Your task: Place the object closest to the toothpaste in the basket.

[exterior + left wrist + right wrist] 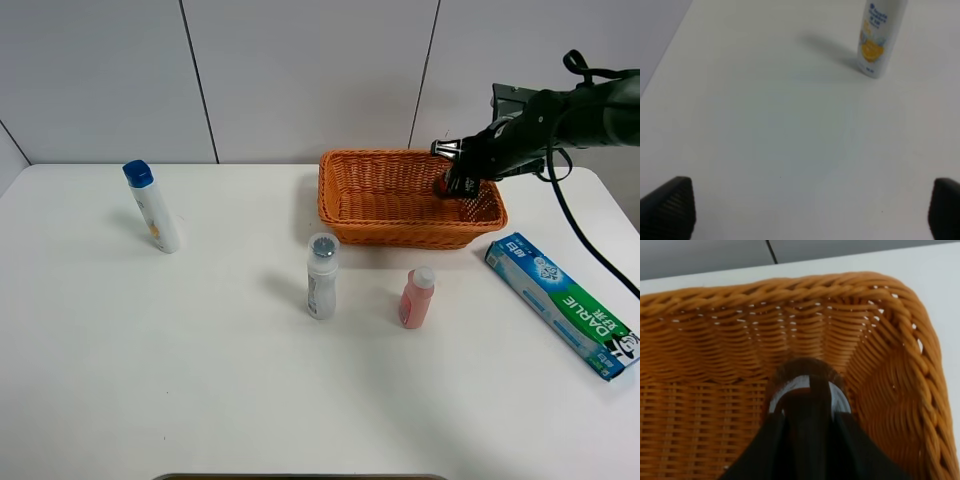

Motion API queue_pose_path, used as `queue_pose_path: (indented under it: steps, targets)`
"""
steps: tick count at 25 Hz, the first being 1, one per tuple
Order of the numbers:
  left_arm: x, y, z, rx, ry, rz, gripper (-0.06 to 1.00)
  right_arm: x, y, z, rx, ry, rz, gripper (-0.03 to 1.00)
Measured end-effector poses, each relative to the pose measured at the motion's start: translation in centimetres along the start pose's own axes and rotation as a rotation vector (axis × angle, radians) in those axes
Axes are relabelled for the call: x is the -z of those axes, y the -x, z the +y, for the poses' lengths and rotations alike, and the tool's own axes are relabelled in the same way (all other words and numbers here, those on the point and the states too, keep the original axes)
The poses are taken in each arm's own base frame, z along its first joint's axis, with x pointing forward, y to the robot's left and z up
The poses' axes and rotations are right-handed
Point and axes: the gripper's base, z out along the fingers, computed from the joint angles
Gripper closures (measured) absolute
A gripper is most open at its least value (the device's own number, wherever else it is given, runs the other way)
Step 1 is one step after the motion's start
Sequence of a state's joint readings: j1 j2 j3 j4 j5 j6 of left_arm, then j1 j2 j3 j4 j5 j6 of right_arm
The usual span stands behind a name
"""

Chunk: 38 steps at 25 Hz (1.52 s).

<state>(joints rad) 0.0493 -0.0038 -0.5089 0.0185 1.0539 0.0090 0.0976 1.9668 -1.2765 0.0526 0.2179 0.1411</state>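
Observation:
The green and white toothpaste box [560, 305] lies on the table at the right. The orange wicker basket [400, 232] stands at the middle back. My right gripper [455, 180] reaches into the basket's right end and is shut on a dark red-brown object [441, 186]. In the right wrist view the gripper [809, 405] grips this round-topped object [802, 369] low inside the basket [715, 335], near a corner. My left gripper [807, 210] is open and empty above bare table; it does not show in the exterior view.
A white bottle with a blue cap [152, 207] stands at the far left and also shows in the left wrist view [879, 37]. A white bottle with a grey cap [321, 277] and a small pink bottle [416, 298] stand in front of the basket.

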Motion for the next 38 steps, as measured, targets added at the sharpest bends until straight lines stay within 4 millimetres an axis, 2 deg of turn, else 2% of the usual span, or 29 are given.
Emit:
queue_pose_path:
  steps: [5, 11, 14, 17, 24, 27, 33, 38]
  targets:
    - [0.0, 0.0, 0.0, 0.000, 0.000, 0.000, 0.00, -0.1, -0.1, 0.1, 0.001, 0.001, 0.004, 0.70]
    - [0.0, 0.0, 0.0, 0.000, 0.000, 0.000, 0.00, -0.1, -0.3, 0.2, 0.004, 0.000, 0.031, 0.42]
    - [0.0, 0.0, 0.0, 0.000, 0.000, 0.000, 0.00, 0.1, -0.3, 0.2, 0.005, -0.002, 0.049, 0.36]
    - [0.0, 0.0, 0.0, 0.000, 0.000, 0.000, 0.00, 1.1, 0.0, 0.3, 0.004, -0.002, 0.057, 0.35]
    - [0.0, 0.0, 0.0, 0.000, 0.000, 0.000, 0.00, 7.8, 2.3, 0.9, 0.027, 0.013, 0.026, 0.34]
    - [0.0, 0.0, 0.0, 0.000, 0.000, 0.000, 0.00, 11.5, 2.8, 1.1, 0.036, 0.016, 0.040, 0.34]
    - [0.0, 0.0, 0.0, 0.000, 0.000, 0.000, 0.00, 19.9, 2.4, 1.2, 0.099, 0.022, 0.090, 0.34]
    - [0.0, 0.0, 0.0, 0.000, 0.000, 0.000, 0.00, 27.6, 0.8, 1.0, 0.136, 0.031, 0.085, 0.34]
